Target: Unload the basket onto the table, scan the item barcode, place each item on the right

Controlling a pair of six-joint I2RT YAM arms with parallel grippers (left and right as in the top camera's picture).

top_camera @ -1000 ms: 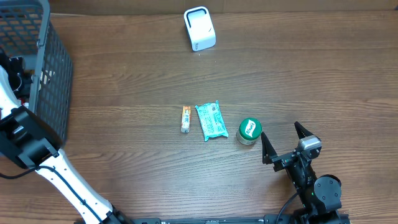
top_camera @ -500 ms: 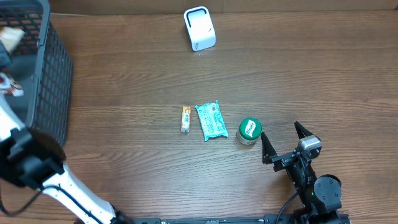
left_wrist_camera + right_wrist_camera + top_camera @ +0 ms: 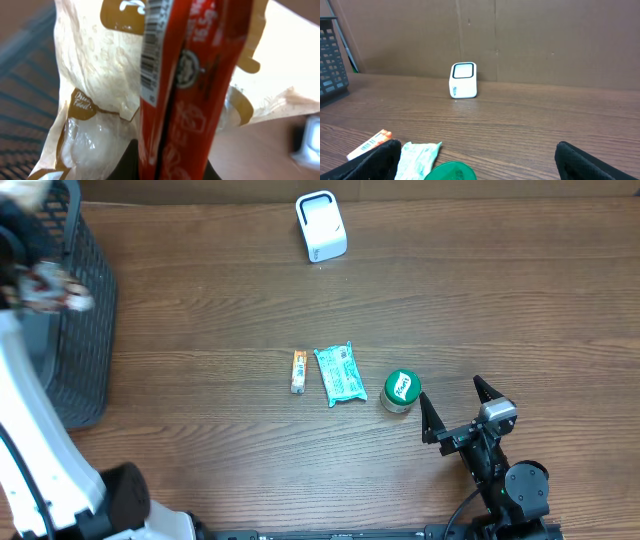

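My left gripper (image 3: pixel 165 162) is shut on a red packet (image 3: pixel 195 85) that stands upright between its dark jaws, a barcode (image 3: pixel 152 55) running along the packet's left edge. Right behind it is a pale crinkly bag (image 3: pixel 95 80) with brown labels; I cannot tell whether it is gripped too. From overhead the left gripper (image 3: pixel 42 283) is a blur over the grey basket (image 3: pixel 95 310) at the far left. The white scanner (image 3: pixel 321 225) stands at the back middle, also the white scanner (image 3: pixel 463 80) in the right wrist view. My right gripper (image 3: pixel 455 408) rests open near the front right.
An orange stick packet (image 3: pixel 298 370), a teal wipes pack (image 3: pixel 340 373) and a green-lidded tub (image 3: pixel 401 390) lie in a row mid-table, just left of the right gripper (image 3: pixel 480 157). The basket's wall (image 3: pixel 331 55) rises at the left.
The left arm has swung up out of the basket and its gripper, with the packet, now blurs over the basket. The right arm has not moved.
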